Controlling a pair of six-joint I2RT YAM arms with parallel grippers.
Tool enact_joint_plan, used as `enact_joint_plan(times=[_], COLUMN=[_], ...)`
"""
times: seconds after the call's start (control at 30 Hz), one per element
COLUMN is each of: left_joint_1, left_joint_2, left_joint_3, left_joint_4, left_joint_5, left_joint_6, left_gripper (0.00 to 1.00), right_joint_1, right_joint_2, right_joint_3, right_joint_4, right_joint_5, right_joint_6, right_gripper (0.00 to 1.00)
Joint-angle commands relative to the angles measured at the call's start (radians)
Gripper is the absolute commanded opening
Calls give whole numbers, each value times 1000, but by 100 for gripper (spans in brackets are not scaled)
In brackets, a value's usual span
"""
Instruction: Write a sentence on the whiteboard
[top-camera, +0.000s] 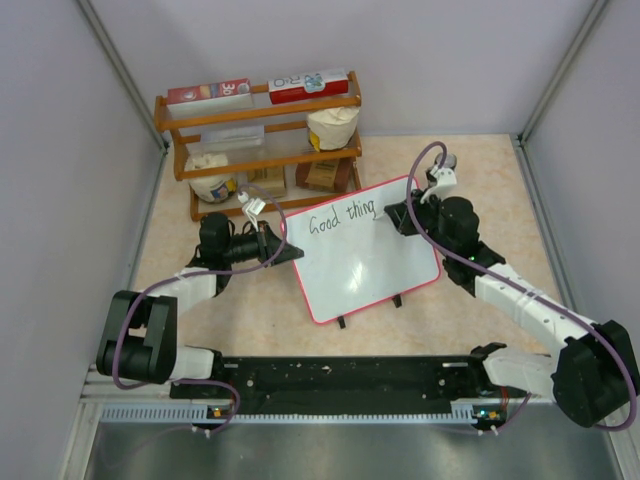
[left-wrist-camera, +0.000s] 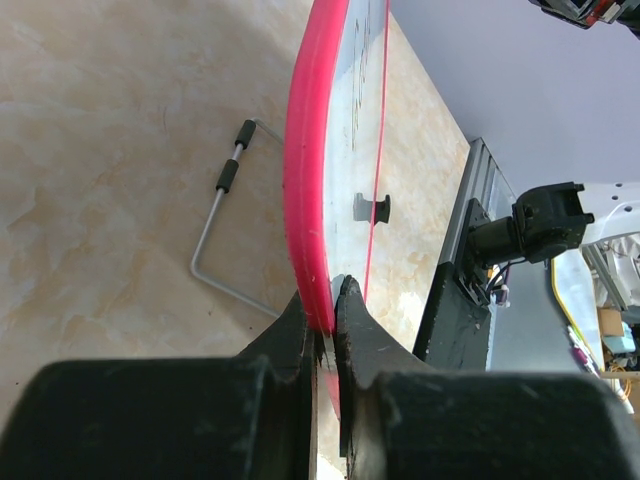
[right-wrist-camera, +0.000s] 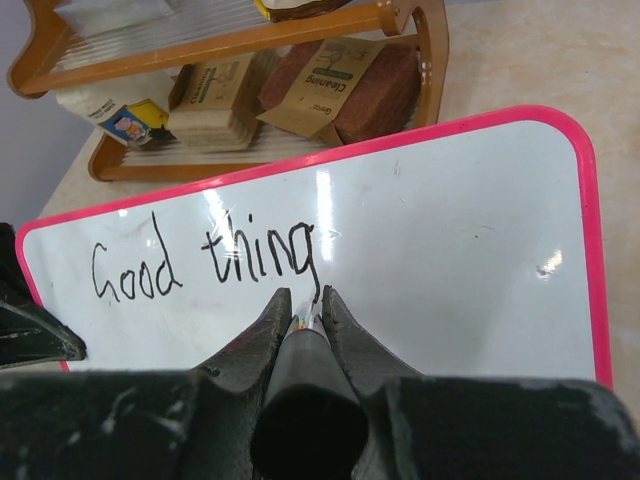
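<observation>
Fingers of the left arm (left-wrist-camera: 345, 305) were pressed in on the red-pink frame of the whiteboard (top-camera: 370, 270), pinching its left edge between them; the top view showed the same grip (top-camera: 283, 250) at the board's left corner. From the left wrist, a bent wire leg (left-wrist-camera: 225, 230) with black sleeves lay on the table (top-camera: 480, 170) just beside the board's back. The whiteboard sat near the middle of the table, turned at an angle, its two black clip feet (top-camera: 343, 322) at the near edge. Behind it stood a wooden rack (top-camera: 260, 115) holding boxes and bags. Across the upper part of the board, the sentence (top-camera: 340, 218) read "Good thing" in thin black cursive. To the right, fingers of the right arm (right-wrist-camera: 275, 310) were closed around a dark marker (right-wrist-camera: 305, 400), clamping its barrel between them, and its tip touched the white surface just under the last "g". In the top view these fingers (top-camera: 388, 213) sat at the board's upper right, at the end of the writing
</observation>
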Motion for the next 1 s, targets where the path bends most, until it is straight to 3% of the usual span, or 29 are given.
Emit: enact_joint_plan(times=[0.0,0.37,0.67,0.97], left_joint_1=[-42,-42,-42,-42], left_joint_2=[19,20,24,20], left_joint_3=[-50,-52,-48,-50], left_joint_4=[-93,-93,-95,-95], left_joint_5=[-18,-18,-16,-18], left_joint_6=[242,242,242,242], left_gripper=[0,0,0,0], right_joint_1=[-9,-11,-12,-28], right_joint_2=[-16,-41,-76,-12], right_joint_3=[-7,41,96,163], right_joint_4=[5,33,25,8], right_joint_5=[-29,-53,36,93], right_joint_6=[12,64,52,5], right_gripper=[0,0,0,0])
